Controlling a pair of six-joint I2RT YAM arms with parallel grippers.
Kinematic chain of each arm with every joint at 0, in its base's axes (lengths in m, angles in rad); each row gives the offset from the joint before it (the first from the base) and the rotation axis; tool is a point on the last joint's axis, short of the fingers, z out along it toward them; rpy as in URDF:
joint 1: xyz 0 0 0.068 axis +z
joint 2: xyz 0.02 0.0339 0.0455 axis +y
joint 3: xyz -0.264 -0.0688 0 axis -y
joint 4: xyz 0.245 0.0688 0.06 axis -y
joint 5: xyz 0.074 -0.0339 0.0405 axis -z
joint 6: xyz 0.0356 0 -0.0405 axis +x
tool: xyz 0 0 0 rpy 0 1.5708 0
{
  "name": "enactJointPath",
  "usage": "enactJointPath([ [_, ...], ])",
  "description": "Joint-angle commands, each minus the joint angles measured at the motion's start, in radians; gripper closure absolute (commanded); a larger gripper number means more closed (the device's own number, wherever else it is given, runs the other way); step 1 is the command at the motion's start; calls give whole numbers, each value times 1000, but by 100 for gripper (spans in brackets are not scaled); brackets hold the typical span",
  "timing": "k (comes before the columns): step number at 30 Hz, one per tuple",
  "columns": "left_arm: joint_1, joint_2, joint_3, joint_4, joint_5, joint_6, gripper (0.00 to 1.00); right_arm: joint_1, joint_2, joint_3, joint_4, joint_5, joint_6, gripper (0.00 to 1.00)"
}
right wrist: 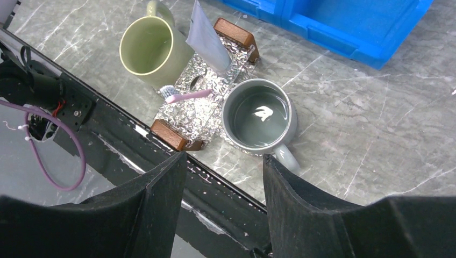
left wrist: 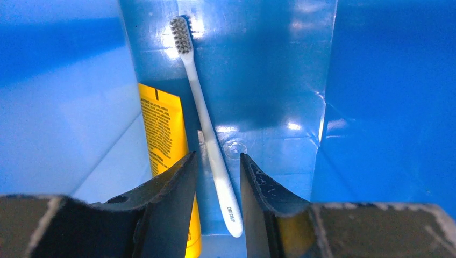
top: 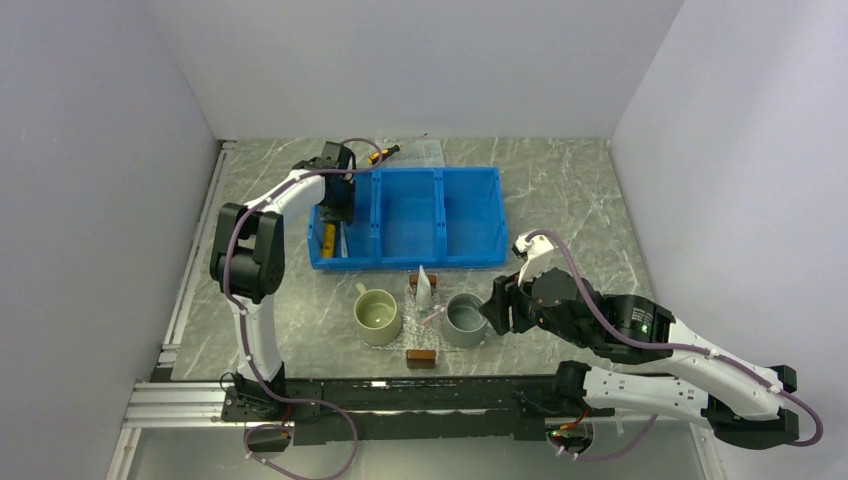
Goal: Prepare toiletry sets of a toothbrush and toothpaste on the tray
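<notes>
My left gripper (left wrist: 218, 157) is open, low in the left compartment of the blue bin (top: 470, 215). Its jaws stand either side of a white toothbrush (left wrist: 208, 134) lying on the bin floor, with gaps on both sides. A yellow tube (left wrist: 163, 134) lies just left of it. The foil-covered tray (right wrist: 188, 115) with brown block handles sits between two mugs. It holds a pale toothpaste tube (right wrist: 207, 37), leaning up, and a pinkish toothbrush (right wrist: 185, 95). My right gripper (right wrist: 223, 157) is open and empty, above the table by the grey mug (right wrist: 261, 113).
A pale green mug (right wrist: 148, 45) stands left of the tray (top: 428, 335) and the grey mug (top: 465, 320) right of it. The black rail (top: 400, 395) runs along the near edge. A yellow-and-black screwdriver (top: 380, 154) lies behind the bin.
</notes>
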Motion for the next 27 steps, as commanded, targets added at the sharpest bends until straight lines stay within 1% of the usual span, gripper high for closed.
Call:
enactJointPath([
  [1, 6, 6, 23, -19, -38, -9, 59, 5, -16, -7, 30, -7, 15, 43],
  [12, 6, 51, 31, -41, -65, -25, 59, 2, -23, -17, 29, -6, 20, 43],
  [19, 5, 79, 27, -43, -50, -30, 61, 4, -28, -22, 30, -7, 24, 43],
  [21, 4, 83, 25, -41, -46, -31, 62, 3, -33, -24, 29, -8, 25, 43],
  [24, -1, 87, 22, -41, -39, -32, 67, 3, -36, -25, 28, -9, 28, 43],
  [27, -5, 89, 20, -40, -30, -30, 76, 3, -38, -25, 27, -7, 29, 43],
])
